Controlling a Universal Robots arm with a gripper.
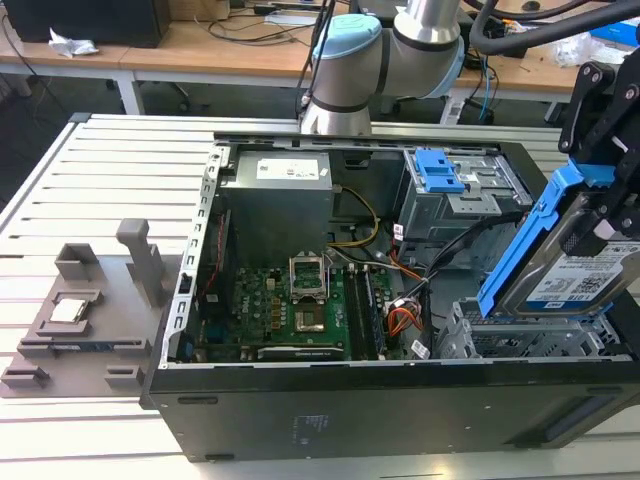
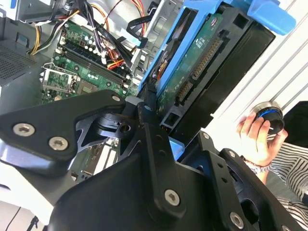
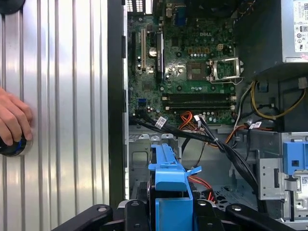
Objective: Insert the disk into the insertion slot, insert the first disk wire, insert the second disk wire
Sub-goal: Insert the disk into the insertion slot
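Observation:
The disk (image 1: 585, 268), a silver-grey drive with a white label in a bright blue carrier (image 1: 525, 245), hangs tilted at the exterior view's right. My black gripper (image 1: 603, 205) is shut on it from above. Its lower end hovers just over the insertion slot (image 1: 520, 338), the low grey perforated cage in the open case's near right corner. In the second wrist view the disk (image 2: 192, 72) shows its green circuit-board side between my fingers (image 2: 147, 120). The first wrist view has the blue carrier (image 3: 168, 180) over the grey cage (image 3: 139, 156). Black and orange cables (image 1: 415, 300) lie loose beside the cage; I cannot tell which are the disk wires.
A taller grey bay with a blue latch tab (image 1: 440, 172) stands behind the cage. The motherboard (image 1: 290, 300) and power supply (image 1: 280, 200) fill the case's other half. A person's hand (image 3: 12, 120) rests on a knob on the slatted table. A grey fixture (image 1: 80, 310) sits at the exterior view's left.

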